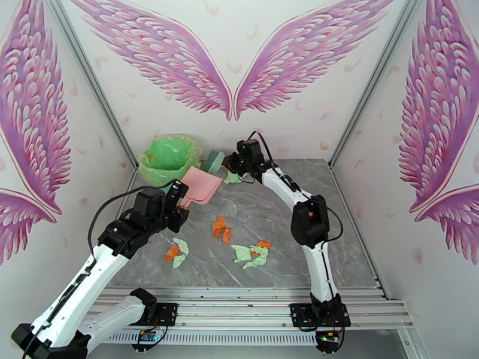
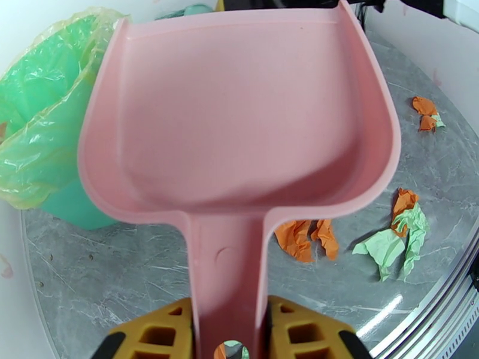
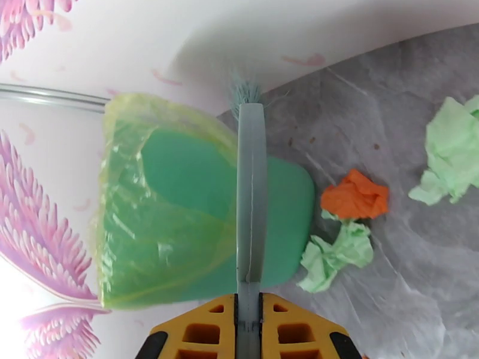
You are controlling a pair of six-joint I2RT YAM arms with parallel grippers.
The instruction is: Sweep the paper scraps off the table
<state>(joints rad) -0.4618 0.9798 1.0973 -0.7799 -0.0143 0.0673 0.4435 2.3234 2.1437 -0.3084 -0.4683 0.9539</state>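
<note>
- Currently the left end effector (image 2: 227,331) is closed on the narrow handle of a pink plastic dustpan (image 2: 239,115), its yellow fingers (image 2: 155,333) pressing the handle from both sides.
- From the top camera, the pink plastic dustpan (image 1: 202,185) sits at the far left of the grey marble-patterned table (image 1: 299,192), its wide mouth turned toward the back wall beside the teal bin with a translucent green liner (image 1: 170,158) in the far left corner.
- The right end effector (image 3: 248,330) is clamped shut on the slim grey-green brush (image 3: 250,192), whose bristles point toward the left wall just beside the bin.
- Overhead, the right end effector (image 1: 238,166) reaches to the far edge of the table, close behind the dustpan.
- The crumpled green and orange paper scraps (image 1: 221,228) lie loose on the table, nearer the arm bases than the dustpan: one orange cluster in the middle, a green and orange pair to its near left, and a larger green and orange heap to its near right.
- One pale green scrap lies at the far end, just beside the right end effector.
- Whether the dustpan's front edge touches the table cannot be told.
</note>
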